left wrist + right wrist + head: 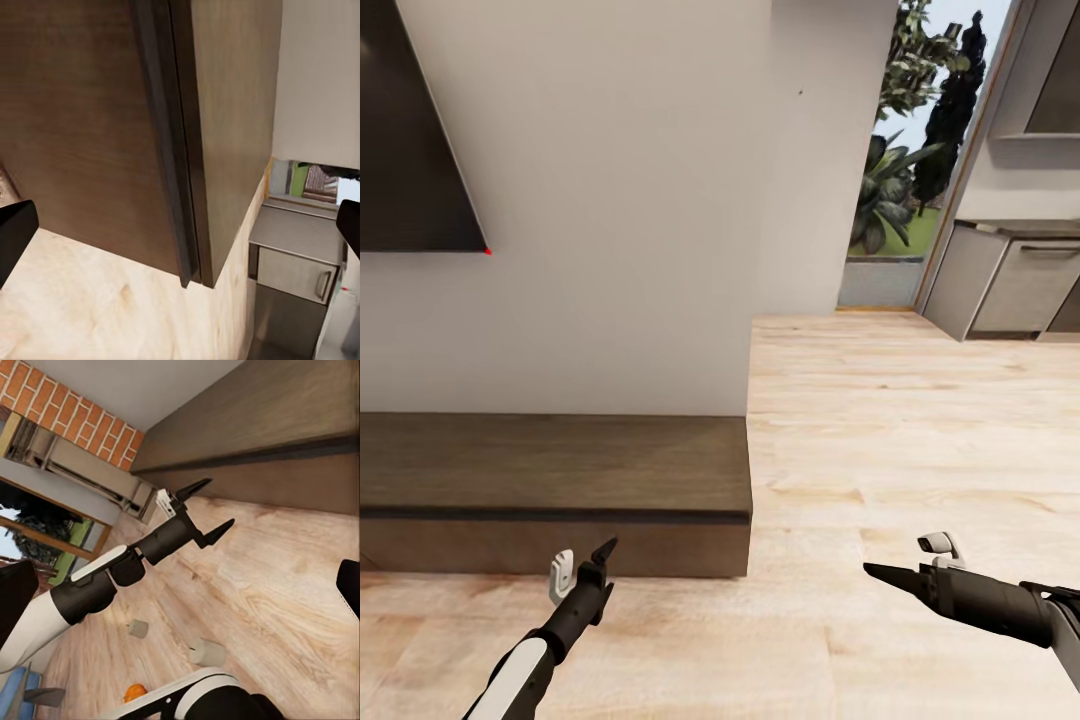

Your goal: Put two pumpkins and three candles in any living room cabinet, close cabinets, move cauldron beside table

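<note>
In the head view the cabinet (550,480), a long, low dark-brown unit, lies across the lower left of the frame against the white wall, its front shut. The left gripper (603,552) hangs just before its front edge, low in the frame. In the right wrist view its two dark fingers (196,487) stand spread, holding nothing. The right gripper (875,571) sits at the lower right over the wood floor (900,430), well apart from the cabinet; its fingertips at the edges of its own wrist view are apart, with nothing between them.

The right wrist view also shows two candles (206,652), small pale cylinders on the floor in the lower middle of the frame near the robot's base, and a bit of orange at the bottom edge, most likely a pumpkin (134,691).

The step in hand seems to be getting at the cabinet before anything goes in. The next move calls for the left fingers to catch the drawer's dark seam (174,187) and pull it out, and only then for fetching the candles.
</note>
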